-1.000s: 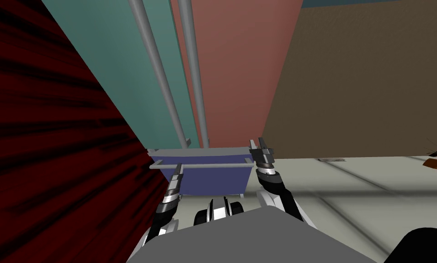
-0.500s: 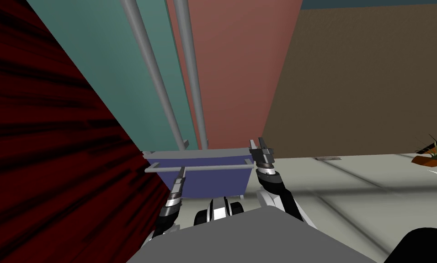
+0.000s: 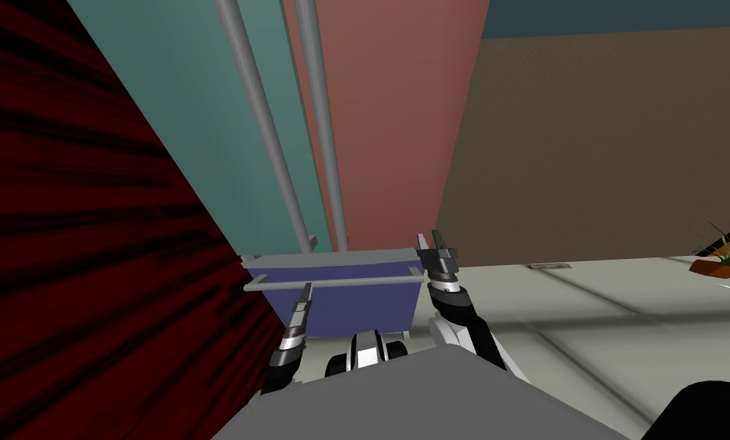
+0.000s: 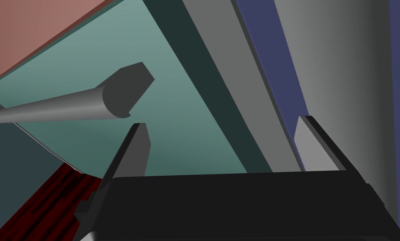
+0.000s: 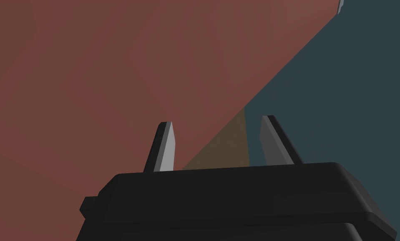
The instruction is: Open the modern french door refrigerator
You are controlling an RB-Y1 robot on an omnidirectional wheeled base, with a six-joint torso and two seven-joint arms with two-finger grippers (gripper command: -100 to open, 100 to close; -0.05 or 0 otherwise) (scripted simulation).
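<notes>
At 12 o'clock the refrigerator [image 3: 402, 114] stands shut, and the left gripper [image 3: 306, 290], fingers spread and empty, hangs at 11 o'clock near the lower end of the teal door [image 3: 203, 114] handle [image 3: 268, 137]. To open it cleanly, the gripper should probably bracket that bar, pinch it squarely, then pull along the hinge's arc. The right gripper [image 3: 430, 243], also spread, sits at 1 o'clock; counted are two doors, two upright handles, one blue drawer [image 3: 356, 309] with one crossbar [image 3: 340, 282], and one plant [image 3: 726, 256] at 3 o'clock.

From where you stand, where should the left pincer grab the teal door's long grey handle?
Probably take the grey handle near its lower end, the part nearest the open left pincer. There the bar stands off the teal door on a bracket. Come from the front, one finger on each side, since the bar runs up the door.
</notes>
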